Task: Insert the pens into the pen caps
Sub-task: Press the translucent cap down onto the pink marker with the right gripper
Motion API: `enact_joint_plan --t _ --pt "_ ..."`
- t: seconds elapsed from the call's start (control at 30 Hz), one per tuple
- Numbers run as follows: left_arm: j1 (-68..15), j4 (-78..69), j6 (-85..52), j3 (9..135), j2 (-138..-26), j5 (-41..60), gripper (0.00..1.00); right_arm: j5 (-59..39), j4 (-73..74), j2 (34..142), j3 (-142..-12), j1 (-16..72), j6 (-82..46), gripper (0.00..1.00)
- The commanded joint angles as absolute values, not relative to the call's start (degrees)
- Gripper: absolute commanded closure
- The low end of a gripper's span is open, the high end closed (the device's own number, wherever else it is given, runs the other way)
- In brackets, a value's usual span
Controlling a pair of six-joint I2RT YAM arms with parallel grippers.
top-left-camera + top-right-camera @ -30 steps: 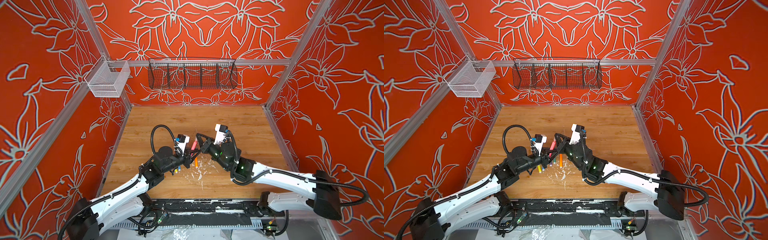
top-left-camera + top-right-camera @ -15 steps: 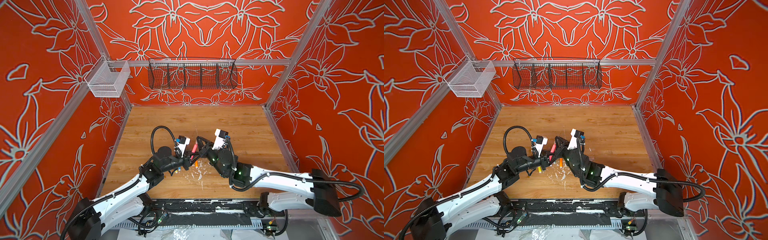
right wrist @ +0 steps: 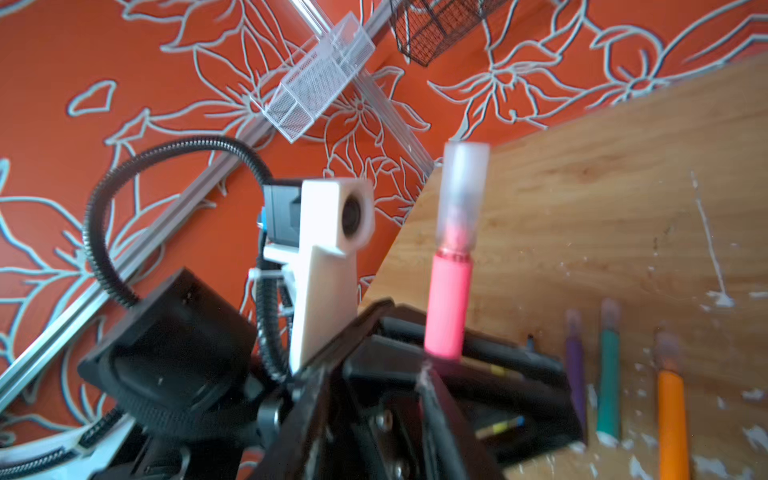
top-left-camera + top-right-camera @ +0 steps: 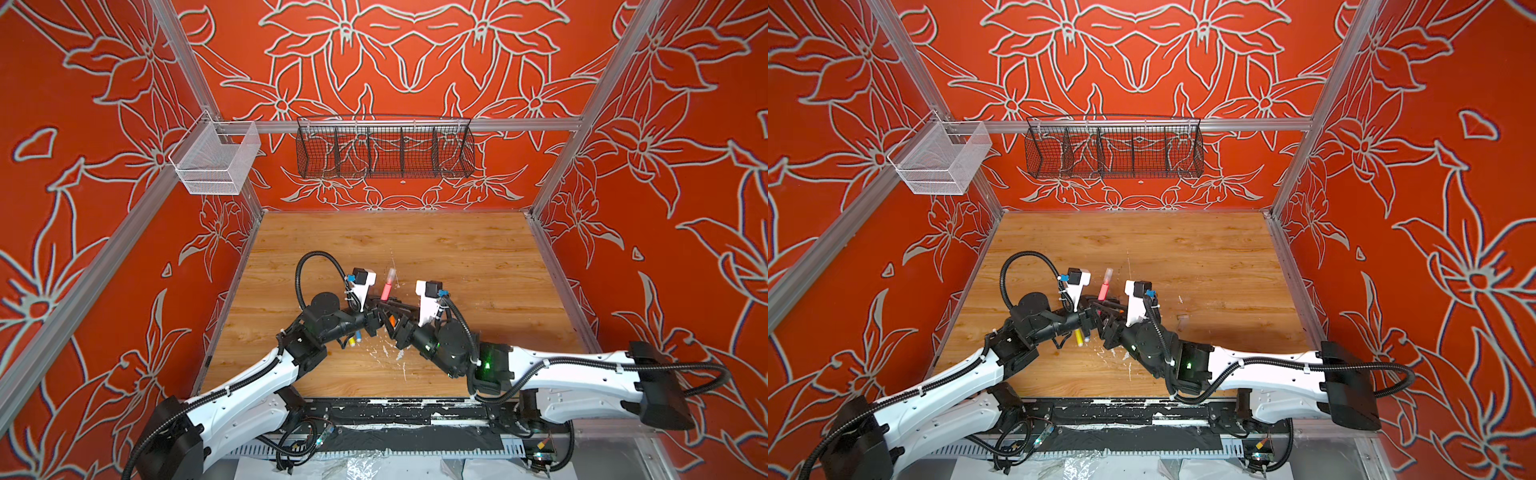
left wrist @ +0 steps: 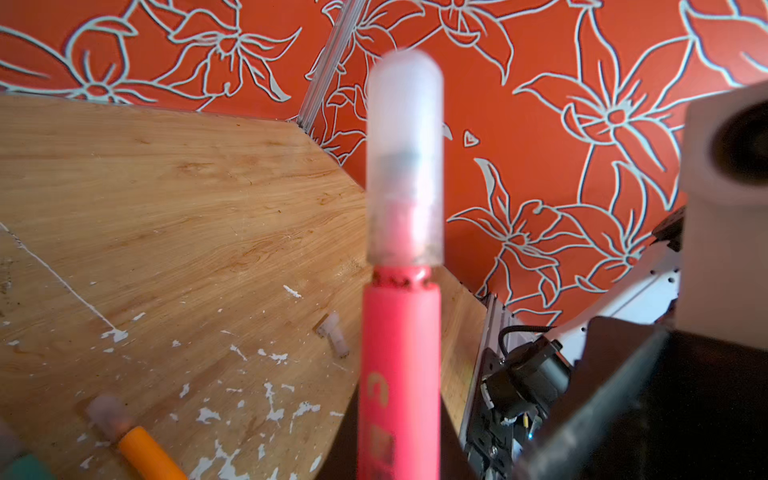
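- Right in the middle of both top views, the pink pen (image 4: 385,290) stands almost straight up above the table (image 4: 436,249).
- A clear cap (image 5: 405,158) sits on its tip.
- The left gripper (image 4: 376,311) is closed tight on the pen's bottom end.
- The right gripper (image 4: 392,321) is just beside it, with its jaws a little apart, holding nothing.
- An orange pen (image 3: 671,415), a teal pen (image 3: 607,382) and a purple pen (image 3: 575,374) lie side by side on the table.
- One loose cap (image 5: 334,334) lies on the table too.
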State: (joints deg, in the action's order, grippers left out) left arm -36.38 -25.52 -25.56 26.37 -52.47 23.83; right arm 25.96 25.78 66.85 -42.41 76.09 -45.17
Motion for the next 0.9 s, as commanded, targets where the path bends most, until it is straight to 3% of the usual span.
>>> enact_joint_plan --t 0.0,0.23,0.6,0.87 --pt "-36.3 -29.5 -24.77 25.9 -51.56 22.85 1.0 23.18 23.09 63.26 -41.75 76.23 -43.53 0.52" --pt "-36.39 -30.77 -22.24 24.85 -50.67 23.78 1.0 27.85 13.12 55.73 -44.64 74.77 -41.9 0.32" --pt "-37.35 -30.17 -20.3 25.31 -51.06 24.7 1.0 17.67 1.82 62.84 -57.16 61.82 -45.32 0.36" --pt "-37.62 -29.79 -20.07 25.49 -51.06 24.13 1.0 11.87 -0.47 70.29 -64.91 60.7 -41.19 0.37"
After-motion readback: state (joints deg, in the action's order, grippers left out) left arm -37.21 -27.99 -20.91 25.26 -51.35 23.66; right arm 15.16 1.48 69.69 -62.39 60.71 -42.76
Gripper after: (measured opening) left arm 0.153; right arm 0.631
